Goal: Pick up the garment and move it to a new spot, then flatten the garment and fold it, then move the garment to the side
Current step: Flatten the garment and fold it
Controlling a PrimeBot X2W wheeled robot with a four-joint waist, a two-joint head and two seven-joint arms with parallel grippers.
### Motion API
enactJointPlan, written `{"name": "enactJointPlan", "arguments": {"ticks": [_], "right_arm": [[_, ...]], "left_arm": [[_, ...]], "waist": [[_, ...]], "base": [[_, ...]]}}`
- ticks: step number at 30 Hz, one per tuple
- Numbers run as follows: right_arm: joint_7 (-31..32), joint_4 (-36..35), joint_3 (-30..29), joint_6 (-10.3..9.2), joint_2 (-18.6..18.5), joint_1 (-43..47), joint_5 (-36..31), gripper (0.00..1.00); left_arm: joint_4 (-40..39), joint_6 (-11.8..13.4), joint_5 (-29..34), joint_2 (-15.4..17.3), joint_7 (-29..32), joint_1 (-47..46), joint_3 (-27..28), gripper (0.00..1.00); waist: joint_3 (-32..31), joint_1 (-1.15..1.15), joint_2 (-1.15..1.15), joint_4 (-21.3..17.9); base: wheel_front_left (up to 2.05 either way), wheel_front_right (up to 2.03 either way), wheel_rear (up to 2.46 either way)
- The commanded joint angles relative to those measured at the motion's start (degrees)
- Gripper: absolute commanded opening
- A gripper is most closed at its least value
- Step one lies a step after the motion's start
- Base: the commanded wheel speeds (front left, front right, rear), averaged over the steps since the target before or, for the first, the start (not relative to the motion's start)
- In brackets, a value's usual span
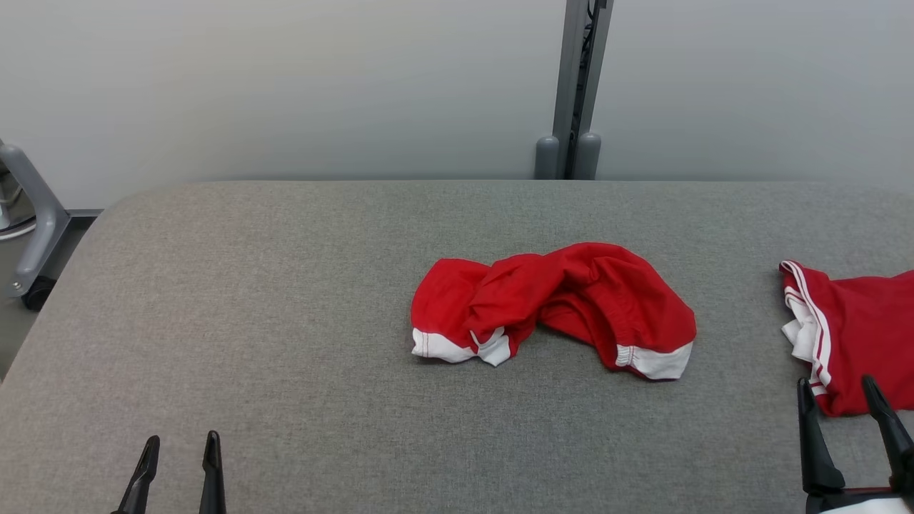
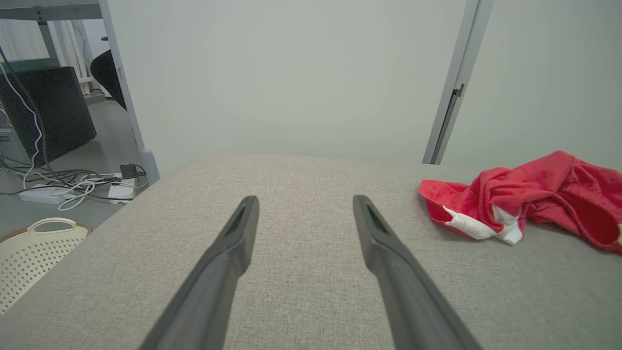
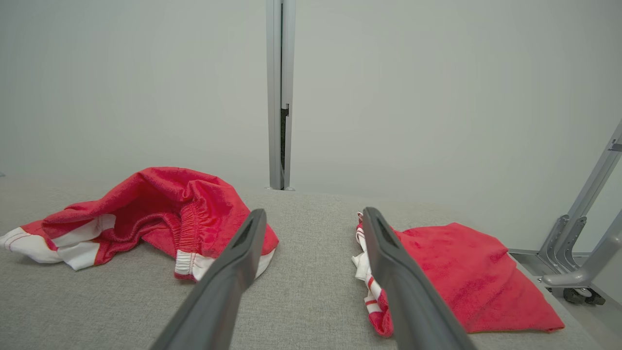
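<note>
left tool (image 1: 181, 444) was spread, empty, above near-left desk (image 1: 285, 321) | crumpled red garment (image 1: 564, 300) with white hems lay mid-desk, apart from both tools | second red garment (image 1: 864, 335) lay flatter at desk's right edge | right tool (image 1: 837, 389) was spread, empty, just at that second garment's near edge

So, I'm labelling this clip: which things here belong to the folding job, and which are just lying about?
Job: crumpled red shorts, left gripper, right gripper, grey table.
Lying about: second red garment at the right edge, white basket, power strip.
</note>
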Motion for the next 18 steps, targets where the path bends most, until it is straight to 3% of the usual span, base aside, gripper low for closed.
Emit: {"name": "enactJointPlan", "arguments": {"ticks": [1, 12, 18], "right_arm": [[0.0, 0.0, -0.1, -0.01, -0.3, 0.5, 0.5, 1.0], [0.0, -0.2, 1.4, -0.01, -0.3, -1.0, 1.0, 1.0], [0.0, -1.6, 3.9, -0.01, -0.3, -4.4, 0.7, 1.0]], "left_arm": [[-0.3, -0.7, 0.9, -0.3, 0.0, 0.2, 0.6, 1.0], [-1.1, -2.9, 2.7, -2.1, 0.0, -1.4, 3.1, 1.0], [-0.2, -3.4, 1.4, -2.4, 0.0, -7.8, -4.9, 1.0]], "waist": [[-0.7, 0.0, 0.0, 0.7], [0.4, 0.0, 0.0, -2.4], [4.6, 0.0, 0.0, -8.6]], "base": [[0.0, 0.0, 0.0], [0.0, 0.0, 0.0], [0.0, 0.0, 0.0]]}}
